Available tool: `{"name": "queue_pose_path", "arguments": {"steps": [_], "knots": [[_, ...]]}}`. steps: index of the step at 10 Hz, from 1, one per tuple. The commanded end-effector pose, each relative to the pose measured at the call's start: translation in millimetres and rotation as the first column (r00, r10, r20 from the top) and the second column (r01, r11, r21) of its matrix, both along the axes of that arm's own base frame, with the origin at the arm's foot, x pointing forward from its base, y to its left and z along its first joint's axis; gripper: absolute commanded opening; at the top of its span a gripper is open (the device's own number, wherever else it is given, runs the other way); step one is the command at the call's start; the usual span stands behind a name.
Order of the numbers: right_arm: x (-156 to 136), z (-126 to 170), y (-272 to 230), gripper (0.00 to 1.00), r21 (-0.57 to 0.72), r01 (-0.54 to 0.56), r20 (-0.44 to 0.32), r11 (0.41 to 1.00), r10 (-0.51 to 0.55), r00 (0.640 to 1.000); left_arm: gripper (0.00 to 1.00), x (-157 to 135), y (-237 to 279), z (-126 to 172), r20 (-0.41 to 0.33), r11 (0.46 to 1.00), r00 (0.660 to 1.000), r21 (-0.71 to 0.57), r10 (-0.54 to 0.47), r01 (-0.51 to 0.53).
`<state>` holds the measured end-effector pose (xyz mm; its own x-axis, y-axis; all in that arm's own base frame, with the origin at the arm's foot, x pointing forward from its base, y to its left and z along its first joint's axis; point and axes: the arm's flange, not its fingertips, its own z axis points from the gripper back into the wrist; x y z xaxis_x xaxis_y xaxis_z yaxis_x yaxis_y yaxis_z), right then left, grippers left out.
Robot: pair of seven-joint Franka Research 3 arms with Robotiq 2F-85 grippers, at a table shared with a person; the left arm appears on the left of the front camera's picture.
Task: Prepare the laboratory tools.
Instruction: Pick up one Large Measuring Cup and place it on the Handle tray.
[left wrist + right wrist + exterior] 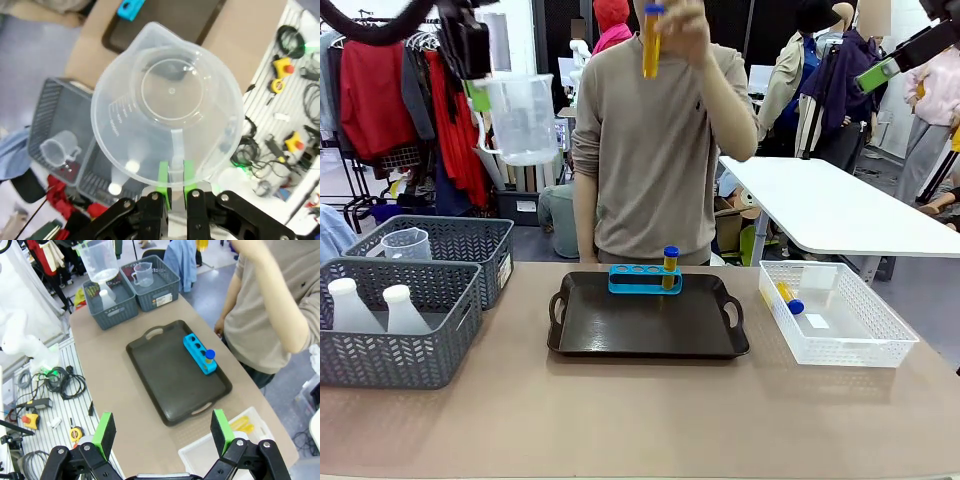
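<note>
Clear plastic beaker (523, 118) hangs high above the grey baskets (450, 245), its handle pinched in the left gripper (175, 176), while the right gripper (165, 432) gapes wide above the table (620, 410).

Left gripper (172, 182): black linked fingers, bright green pads (163, 175), round silver pivot pins noted at each joint. Right gripper (163, 432): same black build, green pads (105, 432) set on the inner faces, silver pins at the knuckles. A thick black cable (375, 40) is seen looping near the left gripper. Person (655, 150), far side: a beige top is worn, small dark mark on the chest, sleeves ended near the elbow.
</note>
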<state>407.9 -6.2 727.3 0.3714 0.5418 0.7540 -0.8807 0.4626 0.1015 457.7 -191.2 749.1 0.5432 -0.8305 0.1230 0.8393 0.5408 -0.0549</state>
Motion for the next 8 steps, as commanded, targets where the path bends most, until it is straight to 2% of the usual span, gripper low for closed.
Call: {"name": "queue_pose_path", "arguments": {"steps": [1, 2, 4, 8], "knots": [[-1.0, 1.7, 1.8, 1.00, 0.007, 0.000, 0.000, 1.000, 0.000, 1.000, 0.00, 10.6, -14.8, -4.6, -0.030, 0.999, 0.999, -0.036, -0.033, 0.032], [-1.0, 1.7, 1.8, 1.00, 0.007, 0.000, 0.000, 1.000, 0.000, 1.000, 0.00, 12.5, -22.8, -9.3, -0.066, 0.997, 0.996, -0.044, -0.060, 0.057], [-1.0, 1.7, 1.8, 1.00, 0.007, 0.000, 0.000, 1.000, 0.000, 1.000, 0.00, 14.4, -22.8, -10.9, -0.074, 0.997, 0.995, -0.043, -0.060, 0.057], [-1.0, 1.7, 1.8, 1.00, 0.007, 0.000, 0.000, 1.000, 0.000, 1.000, 0.00, -14.7, 25.3, -0.9, -0.073, 1.000, 0.997, -0.018, -0.003, 0.002]]}}
